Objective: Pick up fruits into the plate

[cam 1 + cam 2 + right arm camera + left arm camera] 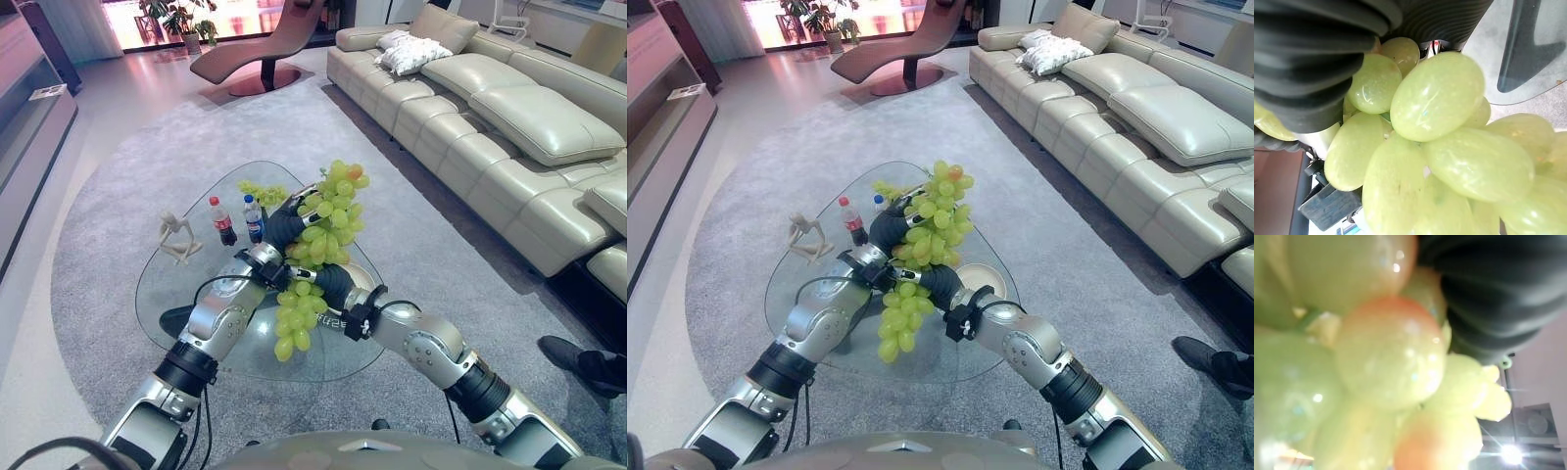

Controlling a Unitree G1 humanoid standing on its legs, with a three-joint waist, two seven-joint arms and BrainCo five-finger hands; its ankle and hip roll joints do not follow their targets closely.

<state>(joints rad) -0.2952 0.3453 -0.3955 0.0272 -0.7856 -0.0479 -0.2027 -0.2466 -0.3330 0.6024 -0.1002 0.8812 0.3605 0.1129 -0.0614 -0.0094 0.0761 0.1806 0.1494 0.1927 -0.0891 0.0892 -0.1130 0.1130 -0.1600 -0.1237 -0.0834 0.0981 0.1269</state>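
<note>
Grape bunch, green (pixel 328 220) — large cluster lifted above the glass tabletop (pixel 176 294), a few berries tinged orange at its top; a lower part of the cluster (pixel 294 318) hangs down between the two forearms.
Left hand (pixel 284 227) — beside the bunch, at its side toward the bottles; dark cover against the berries; whether its fingers curl round the fruit, I cannot tell.
Right hand (pixel 333 284) — at the middle of the bunch, pressed among the berries; finger state likewise hidden, cannot tell.
Plate, pale (pixel 361 277) — rim showing directly beneath the bunch, beside the right hand, on the tabletop.
Second green grape bunch (pixel 260 193) — lying on the tabletop beyond the held bunch.
Two small bottles, red-capped (pixel 222 221) and blue-capped (pixel 254 218) — upright, just beside the held bunch; pale figurine (pixel 178 238) further out past the bottles.
</note>
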